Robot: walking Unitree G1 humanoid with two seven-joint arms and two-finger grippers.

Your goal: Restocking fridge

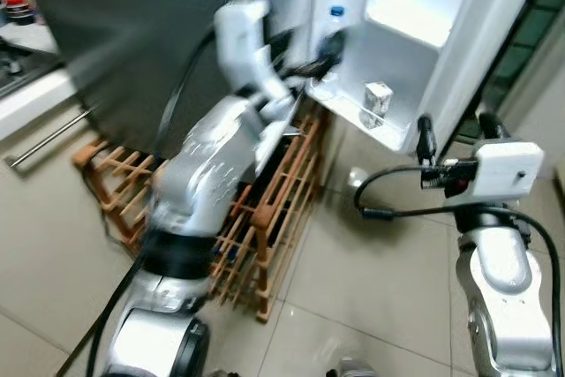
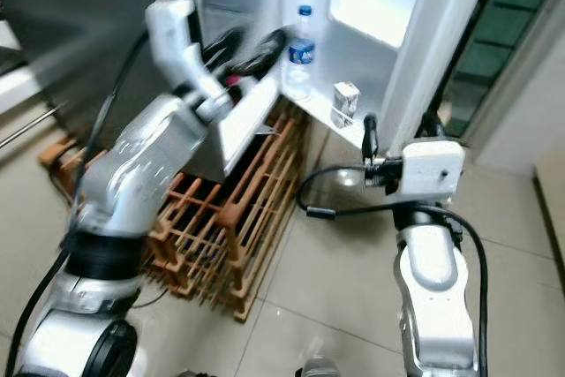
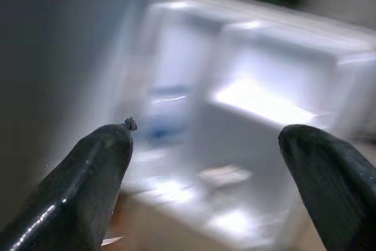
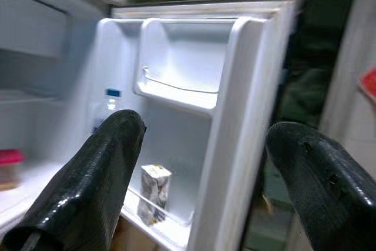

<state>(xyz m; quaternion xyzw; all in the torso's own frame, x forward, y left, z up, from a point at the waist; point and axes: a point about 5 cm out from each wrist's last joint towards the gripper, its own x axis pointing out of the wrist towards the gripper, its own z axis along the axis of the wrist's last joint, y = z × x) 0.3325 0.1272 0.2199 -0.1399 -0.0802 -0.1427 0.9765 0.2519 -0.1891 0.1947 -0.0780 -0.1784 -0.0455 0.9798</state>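
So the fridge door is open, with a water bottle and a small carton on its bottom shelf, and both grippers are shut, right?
Not quite: both grippers are open. The left wrist view shows the left gripper with fingers apart, the right wrist view the same for the right gripper. The door, bottle and carton are as you say.

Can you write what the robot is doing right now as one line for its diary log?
fridge door: open | water bottle, small carton: on door shelf | left gripper: open, empty, by bottle | right gripper: open, empty
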